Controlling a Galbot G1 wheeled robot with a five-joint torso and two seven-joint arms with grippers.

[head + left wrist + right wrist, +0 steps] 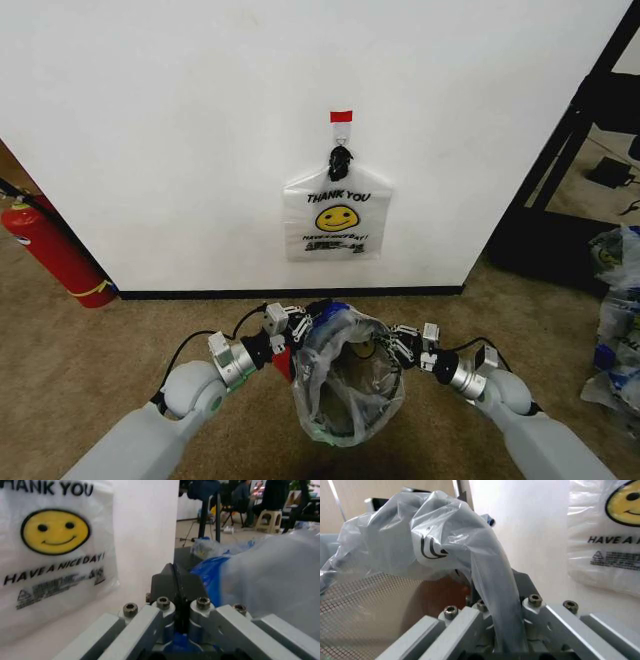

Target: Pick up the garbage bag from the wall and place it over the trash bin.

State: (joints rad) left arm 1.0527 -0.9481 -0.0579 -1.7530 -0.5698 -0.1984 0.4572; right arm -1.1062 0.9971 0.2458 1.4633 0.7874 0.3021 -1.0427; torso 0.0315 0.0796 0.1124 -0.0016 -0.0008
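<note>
Head view, left pincer (300,330): at the far-left rim of the small round black wire-mesh trash bin (350,405), clenched on the blue-patched edge of the thin translucent white plastic garbage bag (345,375).
Head view, right pincer (400,345): at the bin's right rim, gripping the bag's opposite edge.
Head view, bin contents: the garbage bag is draped over and into the bin, its mouth held apart between the 2 pincers.
Head view, wall (200,120): large, plain white, black baseboard; a second flat smiley "THANK YOU" bag (337,215) hangs from a hook under a red tape strip (341,117).
Head view, floor: a red fire extinguisher (55,250) leans at the left.
Left wrist view: jaws pressed together on blue plastic (207,577); hanging bag (55,555) beside.
Right wrist view: jaws closed on a twisted strand of the garbage bag (490,585); wire mesh (365,603) below.
</note>
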